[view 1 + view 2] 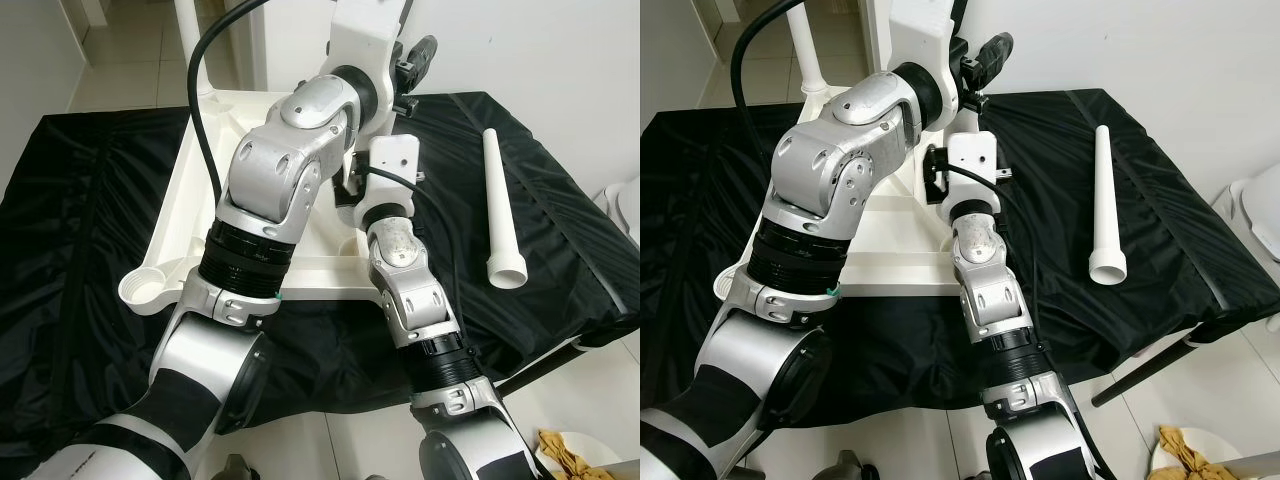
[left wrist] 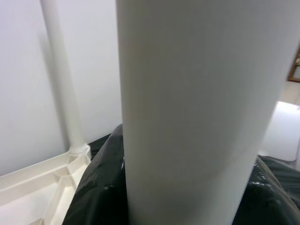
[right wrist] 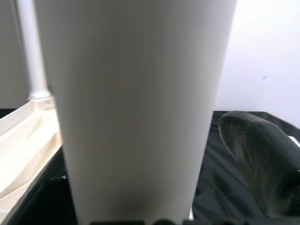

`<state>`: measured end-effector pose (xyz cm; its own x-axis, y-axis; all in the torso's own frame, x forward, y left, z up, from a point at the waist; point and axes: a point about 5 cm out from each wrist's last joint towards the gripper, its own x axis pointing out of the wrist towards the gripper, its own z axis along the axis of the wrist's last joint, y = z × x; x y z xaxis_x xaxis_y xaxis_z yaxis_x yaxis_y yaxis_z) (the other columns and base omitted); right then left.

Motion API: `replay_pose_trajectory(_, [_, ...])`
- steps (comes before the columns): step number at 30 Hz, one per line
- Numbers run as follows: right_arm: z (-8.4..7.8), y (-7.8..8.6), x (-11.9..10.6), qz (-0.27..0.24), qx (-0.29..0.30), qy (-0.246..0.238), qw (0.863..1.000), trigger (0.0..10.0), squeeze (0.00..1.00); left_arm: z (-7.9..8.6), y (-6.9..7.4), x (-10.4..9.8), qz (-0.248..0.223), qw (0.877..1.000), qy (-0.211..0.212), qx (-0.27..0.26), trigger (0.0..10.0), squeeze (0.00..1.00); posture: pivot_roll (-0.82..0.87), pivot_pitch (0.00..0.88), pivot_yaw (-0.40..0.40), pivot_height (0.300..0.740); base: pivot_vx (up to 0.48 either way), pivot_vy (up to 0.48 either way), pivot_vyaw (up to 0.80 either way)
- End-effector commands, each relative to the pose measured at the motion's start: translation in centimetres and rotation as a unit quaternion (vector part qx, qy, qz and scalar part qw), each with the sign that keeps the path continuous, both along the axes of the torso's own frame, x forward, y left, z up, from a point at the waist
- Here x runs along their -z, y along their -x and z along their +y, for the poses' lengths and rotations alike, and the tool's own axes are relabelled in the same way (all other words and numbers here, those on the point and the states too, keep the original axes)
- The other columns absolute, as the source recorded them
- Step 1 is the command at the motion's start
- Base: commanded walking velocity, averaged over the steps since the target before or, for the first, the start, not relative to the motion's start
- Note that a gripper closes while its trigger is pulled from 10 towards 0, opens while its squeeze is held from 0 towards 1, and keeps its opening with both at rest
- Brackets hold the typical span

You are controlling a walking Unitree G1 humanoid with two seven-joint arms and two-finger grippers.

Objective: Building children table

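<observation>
Tabletop (image 1: 190, 215), white plastic, lies upside down on the black cloth (image 1: 90, 230) w/ its ribbed underside up and a round leg socket (image 1: 145, 288) at its near left corner. You've got one white leg (image 2: 63, 84) already standing upright in a far corner socket. A second leg (image 2: 187, 112), smooth and round, stands right in front of both wrist cams, very close; a black gripper finger shows beside it. Both arms reach in over the tabletop's right side and meet there, so they block your look at that spot from the head cams. Left gripper: can't tell if it's open or closed, fingers hidden behind the arm's own silver shell. Right gripper: same, can't tell; one dark rounded finger (image 3: 262, 159) shows beside the leg in the right wrist view, contact unclear.

Spare leg (image 1: 503, 210) lies flat on the cloth near the right edge, well apart from the tabletop, a tapered white tube w/ the flared open end toward you. Cloth is shiny and wrinkled, draped over the edges. A yellow rag (image 1: 570, 452) sits on the pale tiled floor (image 1: 620, 390) at lower right.
</observation>
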<state>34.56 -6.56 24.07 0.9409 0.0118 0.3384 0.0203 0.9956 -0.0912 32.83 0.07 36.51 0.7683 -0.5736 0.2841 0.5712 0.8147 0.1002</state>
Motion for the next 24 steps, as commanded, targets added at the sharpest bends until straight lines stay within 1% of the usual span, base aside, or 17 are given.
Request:
replay_pose_trajectory(1, [0.29, 0.0, -0.6, -0.005, 0.008, -0.007, 1.0, 10.0, 0.0, 0.15, 0.12, -0.27, -0.01, 1.0, 0.006, -0.021, 10.0, 0.0, -0.02, 0.071, -0.017, 0.74, 0.0, 0.0, 0.0])
replay_pose_trajectory(4, [0.33, 0.01, -0.64, -0.004, 0.011, -0.01, 1.0, 10.0, 0.0, 0.18, 0.07, -0.27, -0.01, 1.0, 0.006, -0.021, 10.0, 0.0, -0.02, 0.07, -0.017, 0.74, 0.0, 0.0, 0.0])
replay_pose_trajectory(5, [0.38, 0.02, -0.68, -0.003, 0.014, -0.012, 1.0, 7.2, 0.0, 0.2, 0.04, -0.27, -0.01, 1.0, 0.006, -0.021, 10.0, 0.0, -0.02, 0.07, -0.017, 0.74, 0.0, 0.0, 0.0])
replay_pose_trajectory(6, [0.46, 0.04, -0.69, -0.001, 0.013, -0.017, 1.0, 3.5, 0.0, 0.19, 0.03, -0.3, -0.011, 1.0, 0.006, -0.02, 10.0, 0.0, -0.02, 0.07, -0.017, 0.74, 0.0, 0.0, 0.0])
replay_pose_trajectory(8, [0.46, 0.04, -0.69, -0.001, 0.013, -0.017, 1.0, 3.5, 0.0, 0.19, 0.03, -0.3, -0.011, 1.0, 0.006, -0.02, 10.0, 0.0, -0.02, 0.07, -0.017, 0.74, 0.0, 0.0, 0.0])
replay_pose_trajectory(9, [0.53, 0.06, -0.68, -0.001, 0.013, -0.021, 1.0, 1.3, 0.0, 0.16, 0.04, -0.32, -0.012, 1.0, 0.005, -0.02, 10.0, 0.0, -0.02, 0.07, -0.017, 0.74, 0.0, 0.0, 0.0])
replay_pose_trajectory(11, [0.65, 0.1, -0.63, 0.001, 0.011, -0.025, 1.0, 1.5, 0.0, 0.1, 0.08, -0.38, -0.013, 1.0, 0.005, -0.02, 10.0, 0.0, -0.02, 0.069, -0.019, 0.74, 0.0, 0.0, 0.0])
replay_pose_trajectory(12, [0.76, 0.13, -0.55, 0.004, 0.009, -0.027, 1.0, 1.0, 0.0, 0.07, 0.1, -0.43, -0.015, 1.0, 0.005, -0.02, 10.0, 0.0, -0.02, 0.069, -0.019, 0.74, 0.0, 0.0, 0.0])
replay_pose_trajectory(14, [0.87, 0.15, -0.49, 0.005, 0.008, -0.027, 1.0, 0.8, 0.0, 0.06, 0.1, -0.49, -0.016, 1.0, 0.006, -0.021, 10.0, 0.0, -0.02, 0.069, -0.02, 0.74, 0.0, 0.0, 0.0])
replay_pose_trajectory(15, [0.95, 0.17, -0.42, 0.008, 0.006, -0.029, 1.0, 0.4, 0.0, 0.05, 0.11, -0.52, -0.017, 1.0, 0.006, -0.022, 10.0, 0.0, -0.02, 0.069, -0.02, 0.74, 0.0, 0.0, 0.0])
replay_pose_trajectory(16, [0.95, 0.17, -0.42, 0.008, 0.006, -0.029, 1.0, 0.4, 0.0, 0.05, 0.11, -0.52, -0.017, 1.0, 0.006, -0.022, 10.0, 0.0, -0.02, 0.069, -0.02, 0.74, 0.0, 0.0, 0.0])
replay_pose_trajectory(17, [1.0, 0.19, -0.37, 0.009, 0.006, -0.028, 1.0, 0.0, 0.0, 0.05, 0.1, -0.55, -0.017, 1.0, 0.006, -0.022, 10.0, 0.0, -0.02, 0.069, -0.021, 0.74, 0.0, 0.0, 0.0])
replay_pose_trajectory(24, [1.14, 0.21, -0.23, 0.013, 0.004, -0.028, 1.0, 0.0, 0.0, 0.06, 0.09, -0.61, -0.02, 0.999, 0.003, -0.025, 10.0, 0.0, -0.02, 0.07, -0.022, 0.74, 0.0, 0.0, 0.0])
